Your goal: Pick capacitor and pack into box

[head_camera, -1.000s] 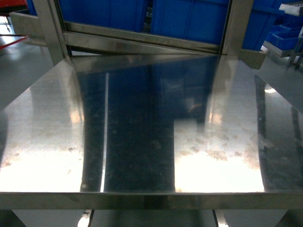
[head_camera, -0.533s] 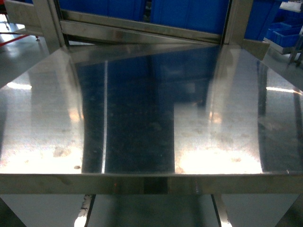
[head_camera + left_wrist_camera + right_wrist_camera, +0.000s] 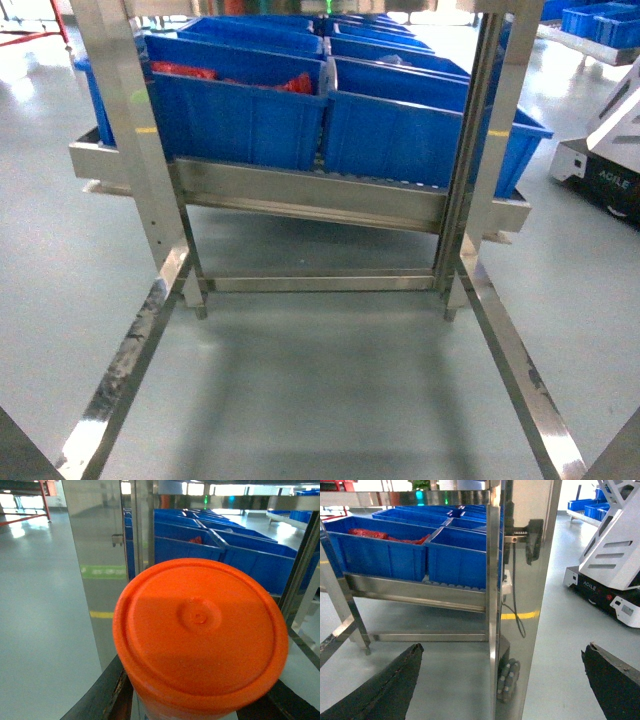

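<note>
The capacitor (image 3: 200, 635), a cylinder with a round orange top, fills the left wrist view. My left gripper (image 3: 195, 707) is shut on it, with a dark finger (image 3: 107, 697) on each side of its body below the cap. My right gripper (image 3: 504, 650) stands open with nothing between its black fingertips (image 3: 412, 655), above the grey floor beside a steel post (image 3: 493, 605). Neither gripper shows in the head view. The box is out of view in all three views.
A steel rack (image 3: 310, 195) holds blue bins (image 3: 240, 120) on a sloped shelf; one bin has red items (image 3: 290, 83). Its legs (image 3: 130, 360) run along the floor toward me. A white wheeled machine (image 3: 615, 570) stands at the right.
The head view earlier showed a shiny steel tabletop close up. Now it shows the rack of blue bins, its legs and the grey floor; the tabletop is gone from view.
</note>
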